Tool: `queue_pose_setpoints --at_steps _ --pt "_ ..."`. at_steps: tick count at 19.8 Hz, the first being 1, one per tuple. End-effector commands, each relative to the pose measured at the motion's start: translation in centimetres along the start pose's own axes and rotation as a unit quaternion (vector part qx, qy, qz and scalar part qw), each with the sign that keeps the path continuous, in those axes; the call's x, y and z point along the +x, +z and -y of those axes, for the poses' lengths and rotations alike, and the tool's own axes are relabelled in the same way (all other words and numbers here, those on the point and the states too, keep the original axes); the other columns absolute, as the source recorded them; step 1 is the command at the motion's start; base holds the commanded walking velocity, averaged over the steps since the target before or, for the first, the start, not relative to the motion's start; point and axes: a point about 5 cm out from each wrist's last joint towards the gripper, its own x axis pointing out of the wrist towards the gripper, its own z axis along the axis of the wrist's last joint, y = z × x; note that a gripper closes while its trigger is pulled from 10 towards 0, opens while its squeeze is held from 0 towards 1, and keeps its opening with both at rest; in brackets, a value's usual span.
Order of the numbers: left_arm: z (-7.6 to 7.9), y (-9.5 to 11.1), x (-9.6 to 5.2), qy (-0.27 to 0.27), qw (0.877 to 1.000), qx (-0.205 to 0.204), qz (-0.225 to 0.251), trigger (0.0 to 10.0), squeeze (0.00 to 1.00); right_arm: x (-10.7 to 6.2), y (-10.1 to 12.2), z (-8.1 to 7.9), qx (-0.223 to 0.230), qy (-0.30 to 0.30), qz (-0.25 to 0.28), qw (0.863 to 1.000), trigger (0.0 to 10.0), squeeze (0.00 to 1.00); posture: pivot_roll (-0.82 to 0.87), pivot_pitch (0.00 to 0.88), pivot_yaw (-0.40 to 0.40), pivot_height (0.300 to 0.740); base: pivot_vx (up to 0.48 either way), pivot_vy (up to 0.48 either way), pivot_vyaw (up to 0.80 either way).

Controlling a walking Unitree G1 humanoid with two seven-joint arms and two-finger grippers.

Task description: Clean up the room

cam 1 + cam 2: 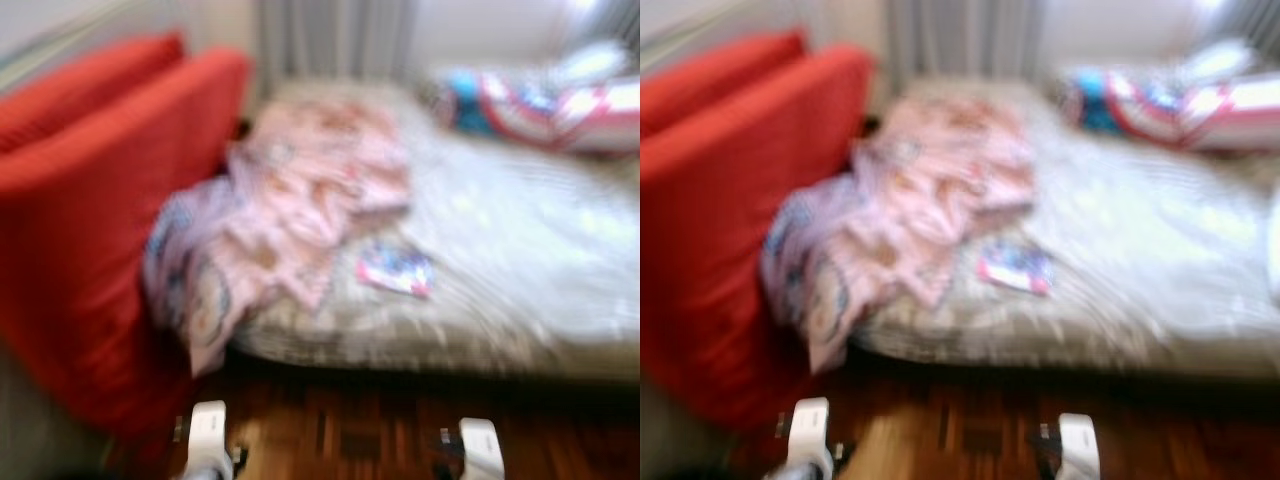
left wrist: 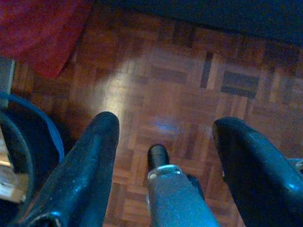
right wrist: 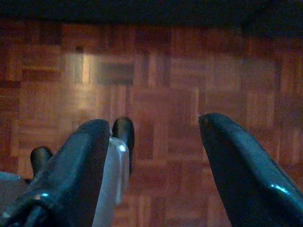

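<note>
Rumpled pink bedding [image 1: 310, 200] on the bed [image 1: 500, 270] (red sofa [image 1: 90, 230] beside), parquet floor [image 2: 180, 94] below.

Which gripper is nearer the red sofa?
Left. The left gripper hangs open over the wood floor right beside the red sofa; the right gripper, also open, hangs farther along the bed.

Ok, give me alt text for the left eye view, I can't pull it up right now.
Blurred view of a bed with a crumpled pink patterned blanket heaped at its left edge and hanging over the side, and a small colourful flat item lying beside it. A red sofa stands left of the bed, striped pillows lie at the far right, and parquet floor shows below.
</note>
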Motion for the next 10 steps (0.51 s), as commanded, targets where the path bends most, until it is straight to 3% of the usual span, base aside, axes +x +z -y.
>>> queue_pose_setpoints --at_steps 1,5,9,10 --pt "0.39 -0.36 -0.03 -0.004 1.0 0.0 -0.008 10.0 0.0 0.05 0.26 -0.09 -0.002 0.0 0.004 1.0 10.0 0.0 0.02 0.057 -0.014 0.74 0.0 0.0 -0.77" --pt "0.36 -0.31 -0.02 -0.004 1.0 0.001 -0.007 10.0 0.0 0.06 0.34 -0.12 0.003 -0.001 0.008 1.0 10.0 0.0 0.01 0.061 -0.011 0.74 0.0 0.0 -0.27" --pt "0.4 -0.31 -0.02 -0.005 1.0 0.002 -0.008 10.0 0.0 0.05 0.34 -0.09 0.003 0.0 0.008 1.0 10.0 0.0 0.01 0.067 -0.011 0.74 0.0 0.0 -0.72" --pt "0.42 -0.31 -0.02 -0.005 1.0 0.002 -0.008 10.0 0.0 0.04 0.37 -0.07 0.003 0.0 0.01 1.0 10.0 0.0 0.01 0.067 -0.011 0.74 0.0 0.0 0.0"
